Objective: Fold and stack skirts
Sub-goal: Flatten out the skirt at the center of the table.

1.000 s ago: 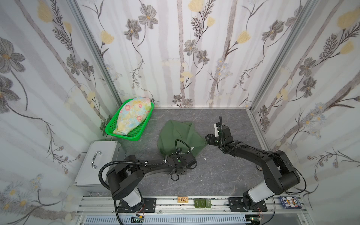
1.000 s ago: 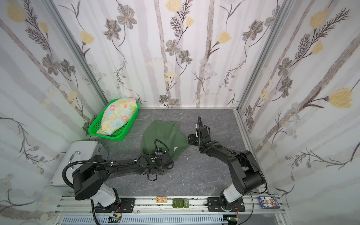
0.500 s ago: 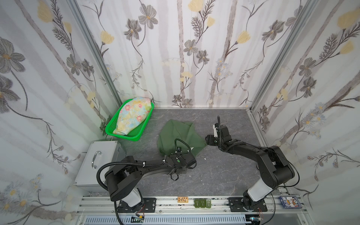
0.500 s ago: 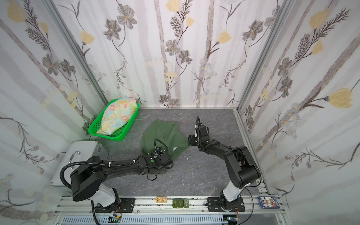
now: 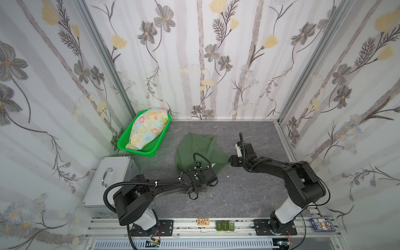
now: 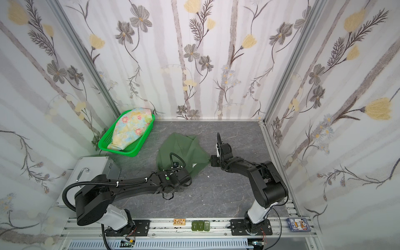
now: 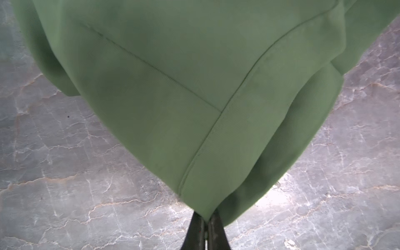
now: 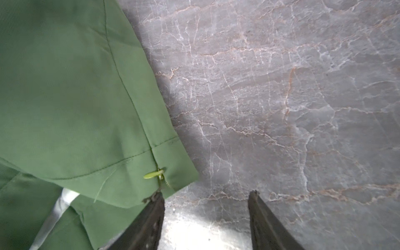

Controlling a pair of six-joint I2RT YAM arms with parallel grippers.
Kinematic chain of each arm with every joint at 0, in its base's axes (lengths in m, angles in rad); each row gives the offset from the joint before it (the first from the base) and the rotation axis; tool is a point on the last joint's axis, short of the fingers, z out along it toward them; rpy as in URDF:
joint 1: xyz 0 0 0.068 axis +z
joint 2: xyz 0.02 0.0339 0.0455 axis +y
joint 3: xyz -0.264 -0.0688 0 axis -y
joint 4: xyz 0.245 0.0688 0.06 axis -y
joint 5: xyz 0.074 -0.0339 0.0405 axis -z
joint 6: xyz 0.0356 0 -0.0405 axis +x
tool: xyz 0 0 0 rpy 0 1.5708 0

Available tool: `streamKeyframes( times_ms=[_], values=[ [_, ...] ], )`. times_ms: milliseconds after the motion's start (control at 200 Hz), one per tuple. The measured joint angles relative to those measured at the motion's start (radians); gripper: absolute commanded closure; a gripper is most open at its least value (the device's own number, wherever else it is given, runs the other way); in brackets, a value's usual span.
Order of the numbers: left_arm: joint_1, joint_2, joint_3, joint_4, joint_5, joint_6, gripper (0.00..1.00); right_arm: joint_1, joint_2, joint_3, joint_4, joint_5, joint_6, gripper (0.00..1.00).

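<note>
At the far left a silver metal case [image 5: 110,173] sits apart from the cloth and plays no part in the work. Just beyond it, in the back corner, the bright green basket [image 5: 138,150] holds the floral skirt [image 5: 147,127], bundled and lying lengthwise. I judge it is parked there so the middle of the grey marbled tabletop [image 5: 249,194] serves one garment at a time.

The olive-green skirt [image 5: 194,145] lies in that middle. It is partly doubled over itself, with creased flaps overlapping, and is not yet a neat rectangle. The left gripper [image 7: 205,218] is at its near edge. In the left wrist view the jaws are pressed together on a pointed corner of the cloth, where a stitched hem runs down to them and the fabric fans out from the pinch. A corner hold like this gives control of a whole edge, which suits dragging or lifting it over for a fold.

The right gripper [image 8: 205,193] sits low at the skirt's opposite corner. Its jaws stand well apart and hold nothing. One finger [image 8: 151,216] touches the waistband edge by the zipper pull [image 8: 154,174], and the other is over bare table. It looks placed to take that corner so both arms can carry the edge together. The corner barely reaches the gap, so the gripper would probably need to shift toward the cloth first.
</note>
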State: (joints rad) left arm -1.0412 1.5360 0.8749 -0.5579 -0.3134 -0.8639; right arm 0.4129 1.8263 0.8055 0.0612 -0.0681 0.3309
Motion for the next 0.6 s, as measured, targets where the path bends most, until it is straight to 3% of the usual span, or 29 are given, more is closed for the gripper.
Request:
streamKeyframes(
  times_ms=[600],
  values=[
    [0.008,-0.042,0.006,-0.008,0.0,0.0,1.0,0.064,0.08,0.094,-0.05,0.084,-0.03,0.39]
  ],
)
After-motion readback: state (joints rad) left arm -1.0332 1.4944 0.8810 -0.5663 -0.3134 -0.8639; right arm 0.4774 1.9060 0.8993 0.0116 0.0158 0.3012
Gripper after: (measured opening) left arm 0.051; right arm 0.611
